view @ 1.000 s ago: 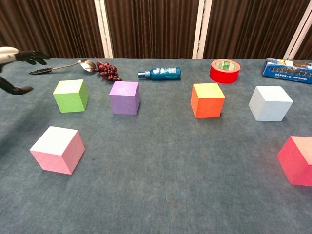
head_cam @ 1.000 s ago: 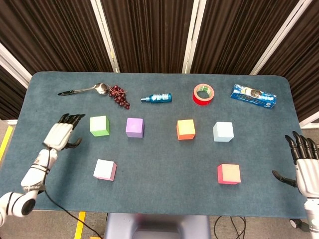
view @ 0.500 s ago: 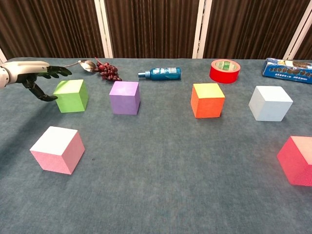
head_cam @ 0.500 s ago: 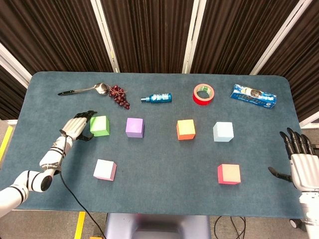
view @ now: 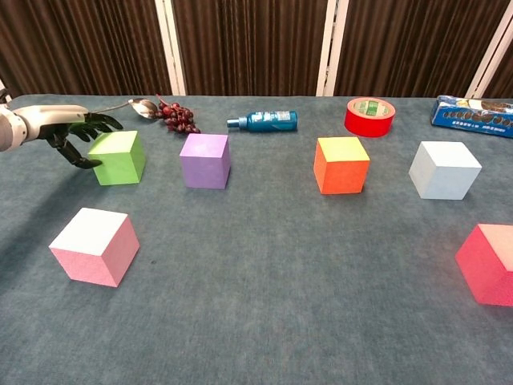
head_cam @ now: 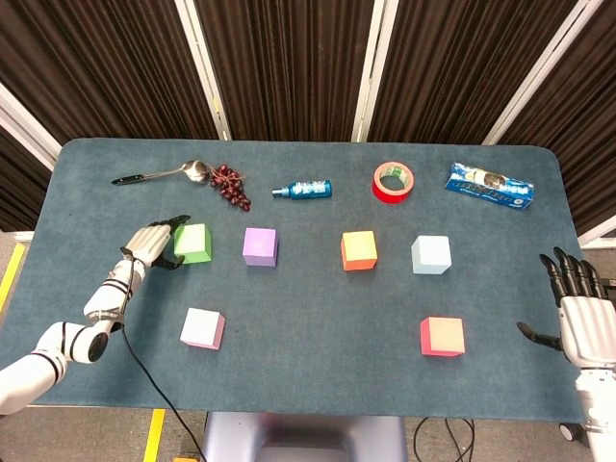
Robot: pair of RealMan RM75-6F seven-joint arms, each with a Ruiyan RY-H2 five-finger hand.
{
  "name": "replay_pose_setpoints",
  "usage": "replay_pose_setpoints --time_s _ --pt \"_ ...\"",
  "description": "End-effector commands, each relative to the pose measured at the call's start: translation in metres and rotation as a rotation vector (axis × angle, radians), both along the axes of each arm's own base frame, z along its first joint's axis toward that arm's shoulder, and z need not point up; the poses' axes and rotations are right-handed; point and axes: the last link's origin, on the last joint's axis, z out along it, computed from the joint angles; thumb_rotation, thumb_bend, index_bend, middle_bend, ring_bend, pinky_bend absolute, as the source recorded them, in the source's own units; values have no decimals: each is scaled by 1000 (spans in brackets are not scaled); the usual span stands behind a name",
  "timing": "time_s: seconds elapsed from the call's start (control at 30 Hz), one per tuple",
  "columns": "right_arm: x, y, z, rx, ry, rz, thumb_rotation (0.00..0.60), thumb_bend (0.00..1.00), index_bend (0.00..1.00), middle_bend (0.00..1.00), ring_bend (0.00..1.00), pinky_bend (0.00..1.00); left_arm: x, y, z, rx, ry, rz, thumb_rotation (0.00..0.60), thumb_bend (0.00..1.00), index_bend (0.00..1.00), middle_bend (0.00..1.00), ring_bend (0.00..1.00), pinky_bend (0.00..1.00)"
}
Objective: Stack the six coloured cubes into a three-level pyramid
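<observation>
Six cubes lie apart on the blue-grey table [head_cam: 318, 298]: green [head_cam: 192, 243], purple [head_cam: 260, 246], orange [head_cam: 358, 250] and light blue [head_cam: 430, 255] in a row, with pink [head_cam: 202, 328] and red [head_cam: 442, 336] nearer the front. My left hand [head_cam: 152, 243] is at the green cube's left side. Its fingers are spread over the cube's top left edge and its thumb is low beside the cube [view: 118, 158]. I cannot tell whether it touches. It holds nothing. My right hand [head_cam: 581, 310] hovers at the table's right edge with fingers apart, empty, well right of the red cube.
Along the back lie a spoon [head_cam: 154, 175], a bunch of dark grapes [head_cam: 231, 185], a blue bottle on its side [head_cam: 302, 190], a red tape roll [head_cam: 393, 182] and a blue biscuit packet [head_cam: 490, 187]. Open cloth lies between the two cube rows.
My left hand has moved right, from the table's left edge up against the green cube. The right hand drifted slightly inward. No cube has moved.
</observation>
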Motion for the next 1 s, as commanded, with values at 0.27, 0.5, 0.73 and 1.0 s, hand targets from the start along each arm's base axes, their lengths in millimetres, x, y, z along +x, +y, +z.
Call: replay_pose_setpoints --time_s 0.27,0.5,0.73,1.0 --pt "4 4 2 -13 -7 3 600 55 30 95 0 114 17 4 -5 17 -65 -82 600 392 333 382 385 284" --pt "1 9 1 -17 -8 -20 600 55 31 95 0 114 34 7 -16 -16 -77 -145 600 392 328 366 376 258" --pt "-2 12 3 -26 -10 -31 600 55 32 95 0 114 44 10 -26 -34 -70 -175 600 392 317 359 369 249" --pt "-4 12 3 -23 -12 -40 600 55 31 95 0 114 43 7 -33 -33 -70 -180 600 391 315 357 362 243"
